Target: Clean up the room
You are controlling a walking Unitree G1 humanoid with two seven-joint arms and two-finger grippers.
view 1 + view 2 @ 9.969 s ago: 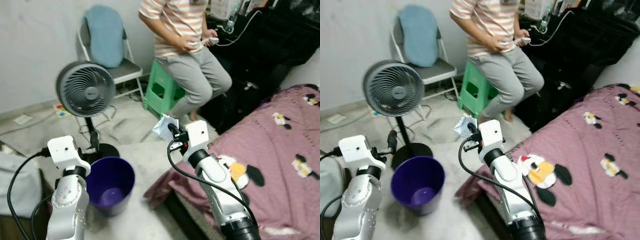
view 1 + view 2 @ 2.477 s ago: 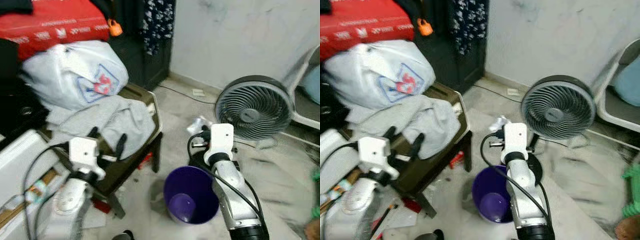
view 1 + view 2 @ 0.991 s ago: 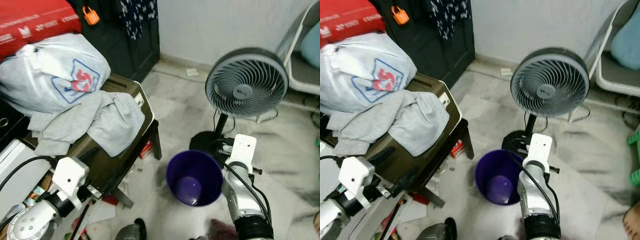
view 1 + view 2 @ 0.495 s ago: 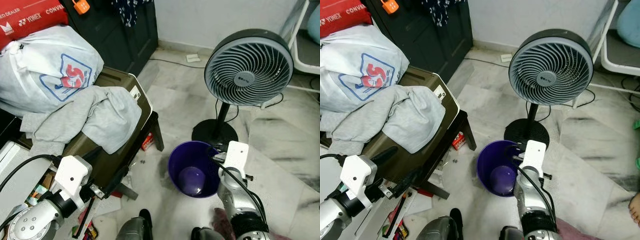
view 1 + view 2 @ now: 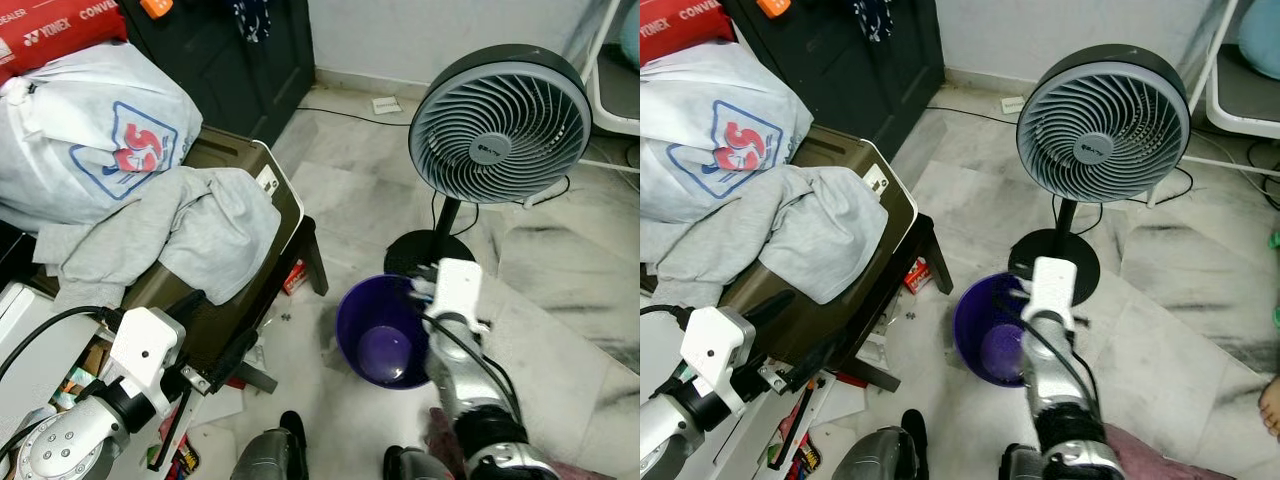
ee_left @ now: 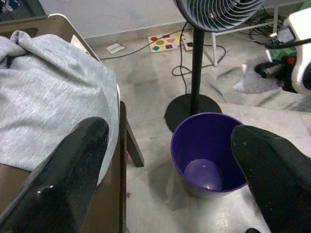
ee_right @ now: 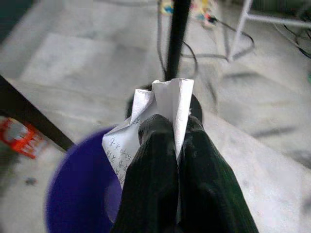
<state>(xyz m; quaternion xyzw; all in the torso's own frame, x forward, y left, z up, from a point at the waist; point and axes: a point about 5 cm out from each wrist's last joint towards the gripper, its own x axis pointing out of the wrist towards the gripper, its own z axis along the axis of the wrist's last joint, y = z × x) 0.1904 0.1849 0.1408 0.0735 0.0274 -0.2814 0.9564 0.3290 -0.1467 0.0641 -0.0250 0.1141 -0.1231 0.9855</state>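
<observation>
Right gripper (image 7: 167, 131), clenched on crumpled white paper (image 7: 155, 109), had swung over round purple plastic bin (image 5: 385, 335), lower centre; drop seemed next. Left gripper (image 6: 170, 160) open, idle.

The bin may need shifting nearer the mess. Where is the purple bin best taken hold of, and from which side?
Probably by the rim of the purple bin, from above, one finger inside and one outside. It stands upright and open-topped, its wall thin and bare there. Come from the stool side: the right pincer, shut on crumpled paper, and the fan base crowd the far side.
</observation>
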